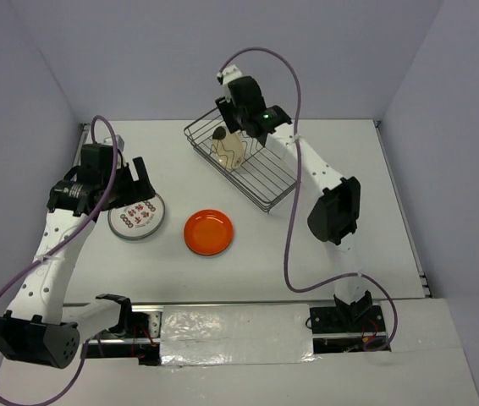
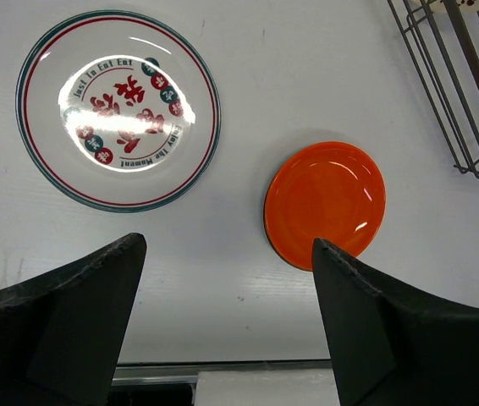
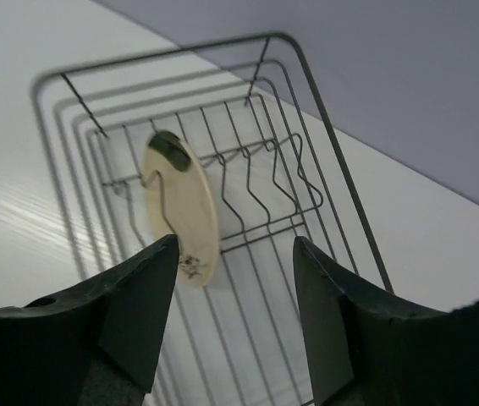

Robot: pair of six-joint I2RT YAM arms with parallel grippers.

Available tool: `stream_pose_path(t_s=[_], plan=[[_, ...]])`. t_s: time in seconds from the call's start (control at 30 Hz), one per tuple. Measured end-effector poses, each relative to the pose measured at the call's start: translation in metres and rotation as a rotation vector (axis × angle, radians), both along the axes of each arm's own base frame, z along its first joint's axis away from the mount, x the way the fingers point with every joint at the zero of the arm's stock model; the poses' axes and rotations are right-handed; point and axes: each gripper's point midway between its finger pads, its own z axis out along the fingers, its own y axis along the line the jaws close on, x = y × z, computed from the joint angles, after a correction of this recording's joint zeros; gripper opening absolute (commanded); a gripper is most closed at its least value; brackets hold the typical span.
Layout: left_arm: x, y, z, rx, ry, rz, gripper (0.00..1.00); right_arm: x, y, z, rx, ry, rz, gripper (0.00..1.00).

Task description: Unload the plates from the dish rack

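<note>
The grey wire dish rack [image 1: 267, 179] stands at the back centre of the table. One cream plate [image 1: 228, 150] stands on edge in its slot wires. My right gripper [image 1: 229, 127] hovers over the rack's far end, open. In the right wrist view the cream plate [image 3: 180, 199] sits just past my left fingertip [image 3: 151, 271], with nothing between the jaws of the gripper [image 3: 233, 254]. A white plate with red motifs [image 1: 138, 216] and an orange plate [image 1: 208, 232] lie flat on the table. My left gripper [image 1: 138, 188] hangs open above the white plate [image 2: 119, 110].
In the left wrist view the left gripper [image 2: 227, 254] has bare table between its fingers, the orange plate [image 2: 325, 203] lies by the right finger, and a corner of the rack [image 2: 468, 101] shows at the upper right. Grey walls close in the table at the back and sides.
</note>
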Motion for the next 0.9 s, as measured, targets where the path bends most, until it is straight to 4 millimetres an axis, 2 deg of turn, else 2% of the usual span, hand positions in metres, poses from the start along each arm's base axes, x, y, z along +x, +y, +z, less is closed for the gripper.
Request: stream_pose_path(t_s=[0.07, 0.13, 0.2, 0.27, 0.43, 0.53, 0.6, 0.77, 0.87, 0.9], plan=[[-0.003, 0.000, -0.003, -0.001, 0.006, 0.000, 0.92, 0.013, -0.006, -0.045, -0.090, 0.040, -0.001, 0.61], [-0.008, 0.000, -0.009, -0.001, 0.018, -0.002, 0.92, 0.014, -0.013, -0.086, -0.164, 0.095, 0.017, 0.60], [-0.015, 0.001, -0.016, 0.000, 0.037, -0.004, 0.92, 0.015, -0.013, -0.107, -0.186, 0.126, 0.045, 0.59], [-0.020, 0.001, -0.021, 0.002, 0.058, -0.005, 0.92, 0.018, -0.008, -0.110, -0.173, 0.123, 0.077, 0.59], [-0.027, 0.004, -0.027, 0.018, 0.085, -0.004, 0.92, 0.027, 0.006, -0.096, -0.113, 0.072, 0.129, 0.59], [-0.031, 0.006, -0.030, 0.024, 0.093, -0.003, 0.92, 0.033, 0.011, -0.098, -0.102, 0.061, 0.133, 0.58], [-0.033, 0.006, -0.032, 0.027, 0.099, -0.005, 0.92, 0.041, 0.015, -0.106, -0.101, 0.060, 0.135, 0.57], [-0.037, 0.007, -0.037, 0.043, 0.114, -0.021, 0.92, 0.045, 0.016, -0.139, -0.124, 0.106, 0.142, 0.52], [-0.037, 0.007, -0.038, 0.045, 0.118, -0.023, 0.92, 0.046, 0.015, -0.149, -0.143, 0.117, 0.142, 0.43], [-0.037, 0.007, -0.039, 0.045, 0.121, -0.024, 0.92, 0.047, 0.014, -0.151, -0.151, 0.118, 0.141, 0.34]])
